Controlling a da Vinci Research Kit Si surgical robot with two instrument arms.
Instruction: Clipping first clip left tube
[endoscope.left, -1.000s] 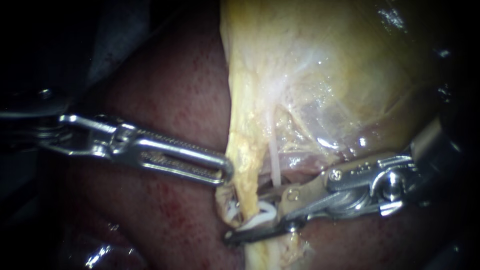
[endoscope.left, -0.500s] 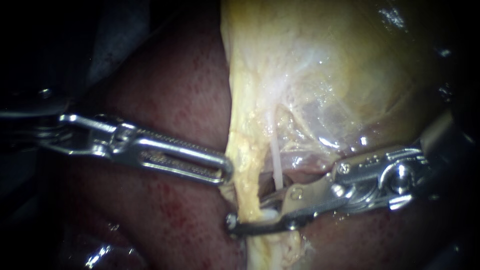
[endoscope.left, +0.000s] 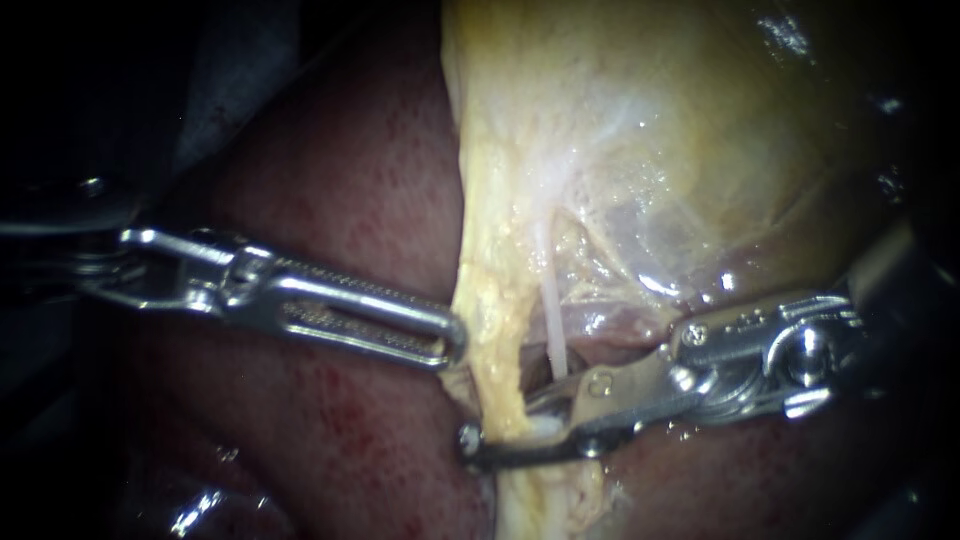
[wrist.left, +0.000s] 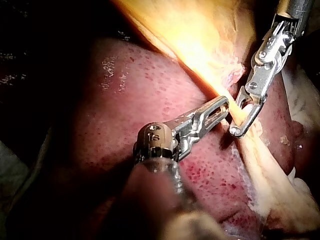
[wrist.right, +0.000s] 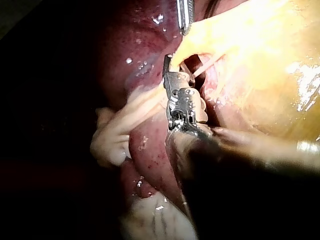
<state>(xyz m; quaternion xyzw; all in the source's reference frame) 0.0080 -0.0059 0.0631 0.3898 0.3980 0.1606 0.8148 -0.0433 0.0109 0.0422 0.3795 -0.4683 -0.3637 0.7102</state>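
Left instrument (endoscope.left: 452, 338) comes in low across the liver (endoscope.left: 350, 170). Its hand is closed down, jaws lying almost together, tip nipping the near edge of the left tube (endoscope.left: 495, 330). The left wrist view shows the same: hand tip (wrist.left: 222, 104) is right on the edge of that yellow band (wrist.left: 260, 165). The left tube is the fatty yellow strip running down from the gallbladder (endoscope.left: 680, 130) over the liver. Right instrument (endoscope.left: 500, 428) reaches in from the other side, lower down the same strip. Its hand is open around the left tube, one jaw in front and one behind, with a clear gap between them. A white clip (endoscope.left: 540, 428) sits between those jaws, against the tube's far edge. A thin white tube (endoscope.left: 555, 335) runs just beside the yellow strip and ends above the right hand's upper jaw, outside the bite. In the right wrist view, the hand (wrist.right: 170, 70) straddles the strip, with the left instrument (wrist.right: 185, 15) ahead of it.
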